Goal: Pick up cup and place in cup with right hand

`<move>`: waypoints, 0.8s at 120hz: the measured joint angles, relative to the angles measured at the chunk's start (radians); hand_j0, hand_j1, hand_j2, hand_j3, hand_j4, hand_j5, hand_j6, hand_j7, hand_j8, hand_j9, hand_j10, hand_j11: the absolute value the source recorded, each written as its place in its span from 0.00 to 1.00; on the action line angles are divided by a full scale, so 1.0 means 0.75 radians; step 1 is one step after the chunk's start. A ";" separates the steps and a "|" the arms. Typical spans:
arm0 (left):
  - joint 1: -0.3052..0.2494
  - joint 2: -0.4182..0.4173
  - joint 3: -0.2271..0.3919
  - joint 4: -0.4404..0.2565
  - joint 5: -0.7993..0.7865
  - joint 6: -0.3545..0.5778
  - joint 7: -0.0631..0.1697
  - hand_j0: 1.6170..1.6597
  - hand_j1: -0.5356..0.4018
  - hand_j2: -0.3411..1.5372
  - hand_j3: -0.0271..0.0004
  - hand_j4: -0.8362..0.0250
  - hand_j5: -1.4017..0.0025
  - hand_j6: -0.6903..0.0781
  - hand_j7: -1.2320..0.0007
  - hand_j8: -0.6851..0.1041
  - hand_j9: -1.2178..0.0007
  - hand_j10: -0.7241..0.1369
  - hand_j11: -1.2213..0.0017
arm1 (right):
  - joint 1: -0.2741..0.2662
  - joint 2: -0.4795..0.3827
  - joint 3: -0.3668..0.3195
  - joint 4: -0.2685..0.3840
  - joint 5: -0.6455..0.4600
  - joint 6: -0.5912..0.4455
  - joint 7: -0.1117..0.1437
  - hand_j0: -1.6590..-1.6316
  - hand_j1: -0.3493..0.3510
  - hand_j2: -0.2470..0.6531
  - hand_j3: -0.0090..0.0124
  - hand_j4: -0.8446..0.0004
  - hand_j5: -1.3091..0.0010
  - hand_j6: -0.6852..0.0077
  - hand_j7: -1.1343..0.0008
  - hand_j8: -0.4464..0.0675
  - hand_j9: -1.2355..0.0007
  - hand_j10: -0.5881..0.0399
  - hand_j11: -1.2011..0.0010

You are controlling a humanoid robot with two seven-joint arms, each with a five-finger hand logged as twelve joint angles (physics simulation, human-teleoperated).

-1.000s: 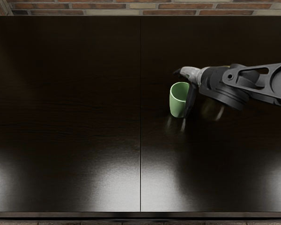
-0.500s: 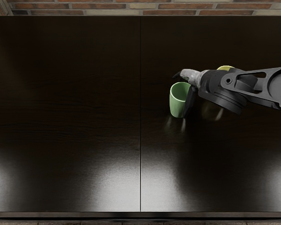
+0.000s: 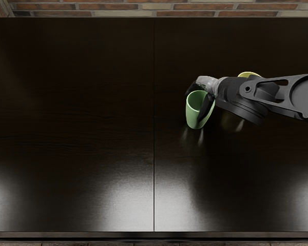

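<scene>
A tall, light-green, smooth-walled cup (image 3: 194,117) is seen on the right half of the scene, a little to the right of the seam (image 3: 154,169), with its open mouth turned up and its body roughly upright. It is grasped by the right hand (image 3: 208,85), which is made up of dark fingers (image 3: 206,108) and a pale grey section: one dark finger is curled round by the far left part of the rim, while another is laid across the right side of the wall. Whether the cup's weight is borne by the hand or by the table cannot be told. To the right of the hand, and farther back, a yellow, round-rimmed cup (image 3: 248,75) is partly hidden behind the dark grey, jointed right arm (image 3: 280,92), which is extended in from the right edge; only part of its rim and side is shown. The two cups are set apart. The dark, wood-grained table (image 3: 82,97) is divided by the narrow seam, and pale reflections are cast across its near part. Beyond its far edge, a red and tan brick wall (image 3: 185,6) is seen.
</scene>
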 joint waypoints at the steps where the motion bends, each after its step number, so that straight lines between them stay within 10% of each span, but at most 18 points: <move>1: 0.000 0.000 0.000 0.000 0.000 0.000 0.000 0.96 0.94 0.18 0.98 0.97 0.99 0.89 1.00 0.86 1.00 0.84 0.99 | 0.000 0.000 0.000 0.000 0.000 0.000 0.000 0.17 0.59 0.16 0.39 0.50 0.58 0.52 0.52 0.38 0.55 0.42 0.54; 31: 0.000 0.000 0.000 0.000 0.000 0.000 0.000 0.96 0.94 0.18 0.98 0.97 0.99 0.89 1.00 0.86 1.00 0.84 0.99 | 0.005 -0.043 0.069 -0.014 0.009 0.017 0.001 0.30 0.71 0.22 0.42 0.50 0.43 0.71 0.39 0.68 0.40 0.62 0.38; 61: 0.000 0.000 0.000 0.000 0.000 0.000 0.000 0.96 0.94 0.18 0.99 0.97 0.99 0.89 1.00 0.86 1.00 0.84 0.99 | 0.126 -0.275 0.193 -0.009 0.017 0.181 0.000 0.37 0.77 0.41 0.42 0.53 0.37 0.74 0.34 0.72 0.35 0.64 0.33; 96: 0.000 0.000 0.000 0.000 0.000 0.000 0.000 0.96 0.94 0.18 0.99 0.97 0.99 0.89 1.00 0.86 1.00 0.84 0.99 | 0.284 -0.536 0.196 -0.004 0.054 0.360 -0.003 0.63 0.78 0.34 0.38 0.53 0.34 0.74 0.34 0.72 0.33 0.62 0.33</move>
